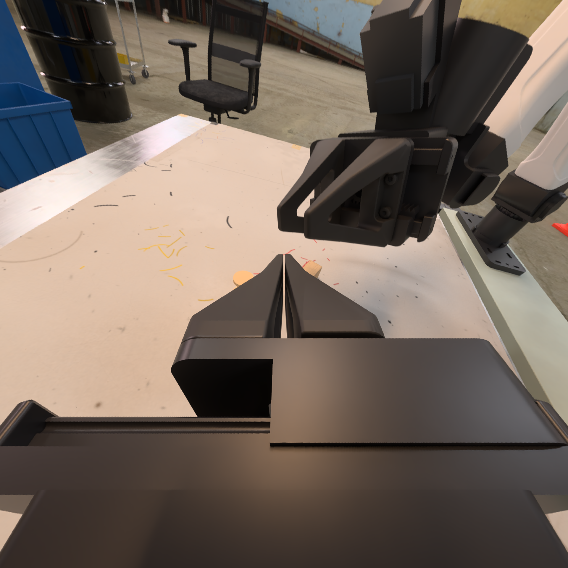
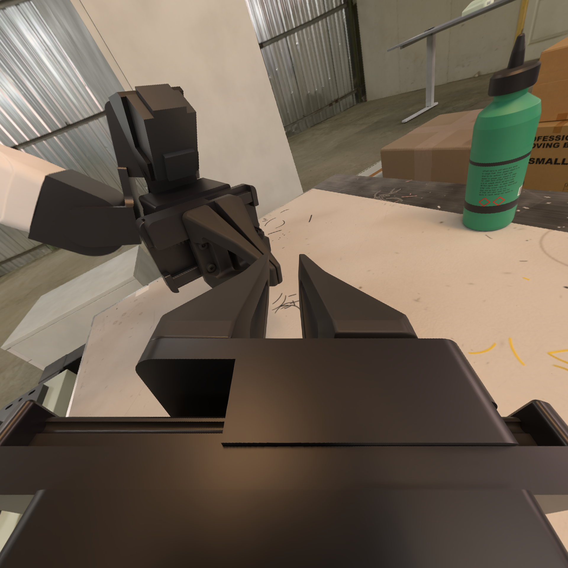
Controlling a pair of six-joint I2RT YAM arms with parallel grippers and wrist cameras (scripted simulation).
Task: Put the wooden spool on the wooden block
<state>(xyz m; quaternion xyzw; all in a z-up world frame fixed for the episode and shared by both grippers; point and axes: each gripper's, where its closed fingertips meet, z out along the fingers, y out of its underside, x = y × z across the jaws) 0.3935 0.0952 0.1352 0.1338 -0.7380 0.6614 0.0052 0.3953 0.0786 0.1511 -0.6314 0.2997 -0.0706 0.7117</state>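
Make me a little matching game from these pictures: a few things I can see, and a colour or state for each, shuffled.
Things:
1. left gripper
2. right gripper
3. bottle
4. bin

Descriptions:
A. blue
B. fingers apart
C. green, black cap
D. fingers pressed together

Pairs: 1-D, 2-B, 3-C, 4-A

Matt pale wooden block, spool seemingly alike; scuffed tabletop.
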